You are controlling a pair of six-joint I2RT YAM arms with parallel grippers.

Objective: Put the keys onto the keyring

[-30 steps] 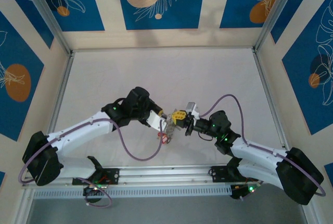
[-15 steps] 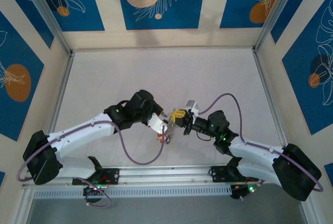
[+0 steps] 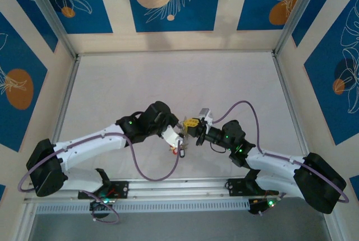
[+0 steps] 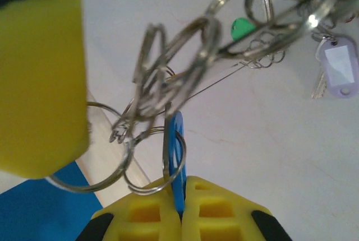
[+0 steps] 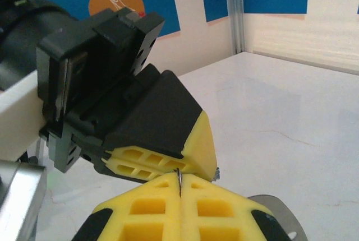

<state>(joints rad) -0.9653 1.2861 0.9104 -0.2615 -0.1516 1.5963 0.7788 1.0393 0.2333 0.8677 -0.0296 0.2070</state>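
Note:
My left gripper [image 4: 182, 181] is shut on a blue key tag [image 4: 177, 150] that stands edge-on between its yellow fingers. Above it hangs a tangle of metal rings with the keyring [image 4: 185, 47], a green tag [image 4: 242, 28] and a pale tagged key [image 4: 340, 65]. My right gripper [image 5: 179, 177] is shut on a thin metal wire edge, which looks like part of the keyring. In the top view the left gripper [image 3: 176, 134] and right gripper [image 3: 191, 126] meet tip to tip above the table's near middle, with red-tagged keys [image 3: 180, 151] dangling below.
The left gripper's black and yellow body [image 5: 151, 123] stands close in front of the right wrist camera. Purple cables [image 3: 160, 171] loop off both arms. A metal frame rail [image 3: 179, 188] runs along the near edge, and patterned walls enclose the white table [image 3: 179, 84].
The left arm has swung a little to the right and nearer, turning its gripper almost on the spot. The dangling keys shifted slightly with it. Both grippers stayed shut.

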